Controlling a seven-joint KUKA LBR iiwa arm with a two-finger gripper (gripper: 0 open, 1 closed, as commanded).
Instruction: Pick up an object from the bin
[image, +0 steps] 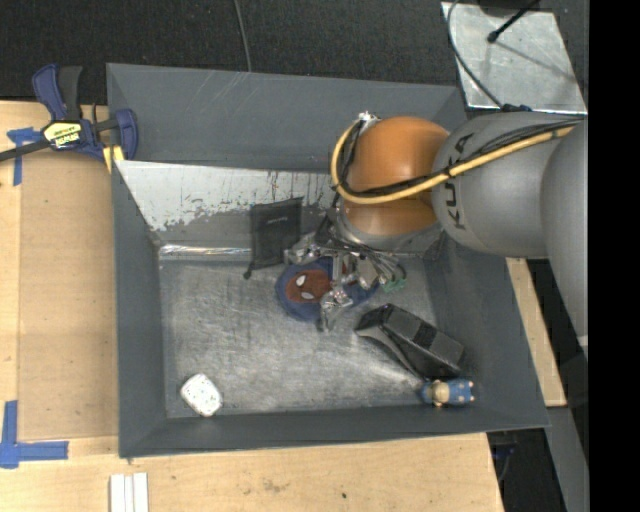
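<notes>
My gripper (338, 285) hangs low in the middle of the bin, toward the back. It sits right at the right edge of a round blue thing with a dark red centre (300, 290), touching or overlapping it. A black flat rectangular thing (275, 230) leans against the back wall just left of the gripper. A black stapler-like thing (412, 338) lies on the floor to the gripper's lower right.
A small blue and yellow figure (448, 392) lies at the front right corner. A white die-like block (201, 394) sits near the front left. The arm and its orange cover hang over the back right of the bin.
</notes>
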